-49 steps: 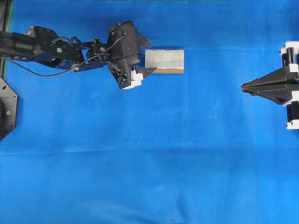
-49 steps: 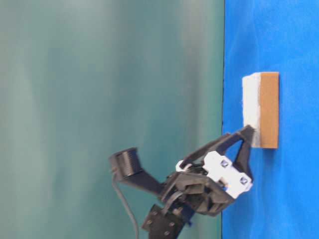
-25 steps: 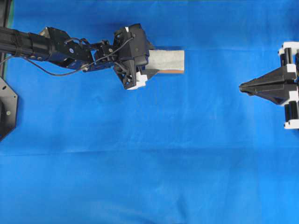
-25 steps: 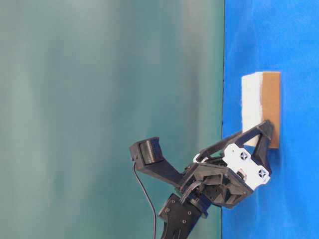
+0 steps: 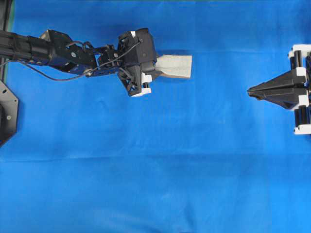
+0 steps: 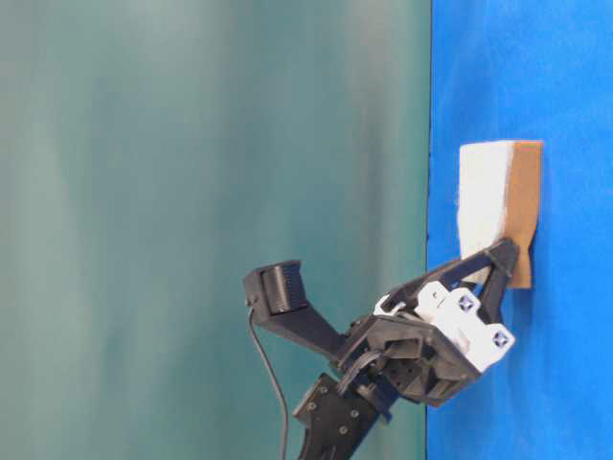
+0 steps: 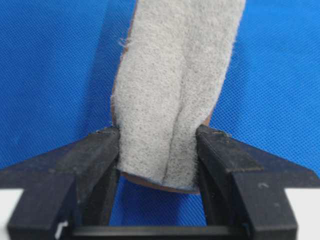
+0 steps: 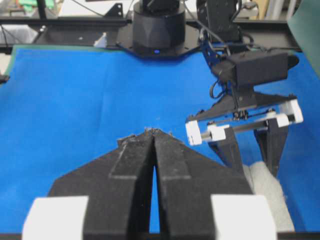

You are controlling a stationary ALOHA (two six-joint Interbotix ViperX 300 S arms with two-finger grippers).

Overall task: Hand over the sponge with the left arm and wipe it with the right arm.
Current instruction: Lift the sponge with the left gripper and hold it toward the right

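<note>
The sponge (image 5: 176, 65) lies on the blue cloth at the upper middle, grey-white face up with a tan underlayer (image 6: 522, 206). My left gripper (image 5: 155, 69) is shut on its left end. In the left wrist view both black fingers press the sponge (image 7: 175, 90) from either side, and a crease runs down its top. The left gripper (image 7: 157, 137) holds it low against the cloth, and the pinched end is narrower than the rest. My right gripper (image 5: 250, 91) stays at the right edge, shut and holding nothing, its tip pointing left. The right wrist view shows its closed tips (image 8: 154, 132) well apart from the sponge (image 8: 267, 195).
Blue cloth (image 5: 155, 170) covers the whole table. A black mount (image 5: 7, 114) sits at the left edge. The left arm's round base (image 8: 157, 25) stands beyond the cloth's far edge. A green backdrop (image 6: 211, 192) rises behind the table.
My left gripper's jaws have closed onto the sponge's left end, squeezing it narrower. The right gripper has crept slightly left, still shut.
</note>
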